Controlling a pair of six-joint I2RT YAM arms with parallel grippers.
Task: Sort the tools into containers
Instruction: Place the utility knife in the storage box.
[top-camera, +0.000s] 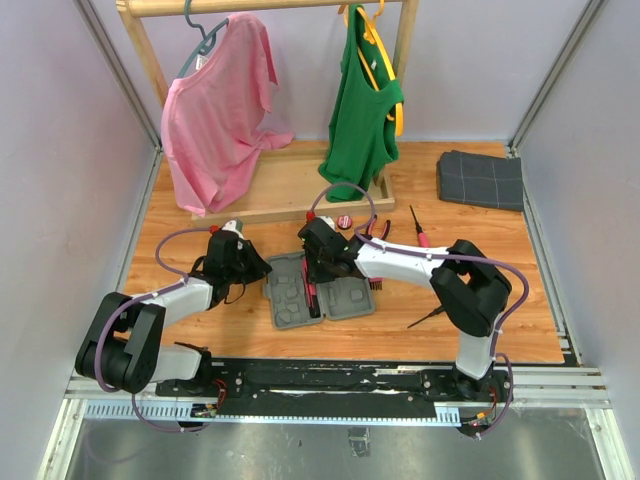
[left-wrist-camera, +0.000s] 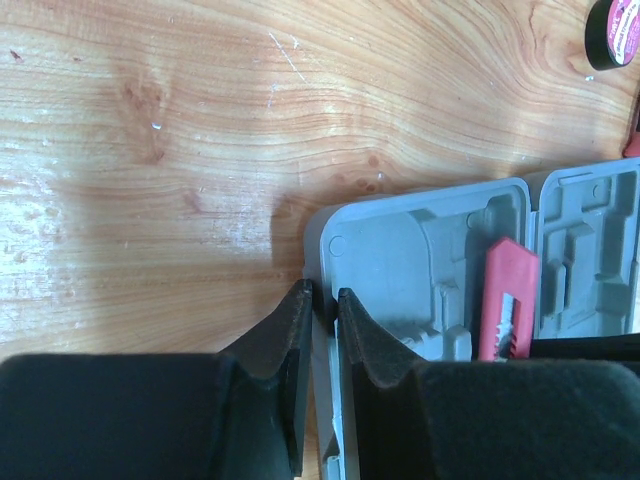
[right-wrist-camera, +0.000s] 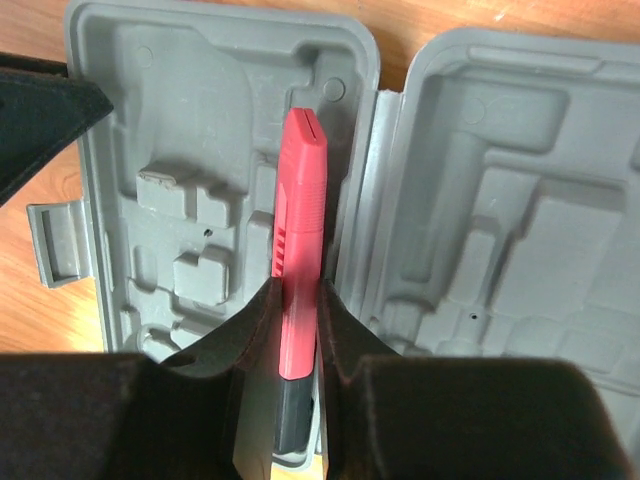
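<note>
While the right gripper (right-wrist-camera: 298, 292) clamps the pink knife (right-wrist-camera: 301, 190) down in the grey case (right-wrist-camera: 180, 90) by its hinge, the left gripper (left-wrist-camera: 323, 298) pinches the case rim. Barely started: screwdriver (top-camera: 419, 228) and pliers (top-camera: 379, 231) lie outside.

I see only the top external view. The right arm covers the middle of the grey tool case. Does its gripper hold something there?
Observer: Yes. In the right wrist view, the right gripper is shut on a long red plastic knife-like tool with a black end.
Operator: Is that tool inside the case?
Observer: It lies in one half of the flat grey plastic tool case, along the hinge. I cannot tell if it is fully seated.
Operator: And the left gripper?
Observer: In the left wrist view, the left gripper pinches the outer wall of the case.
</note>
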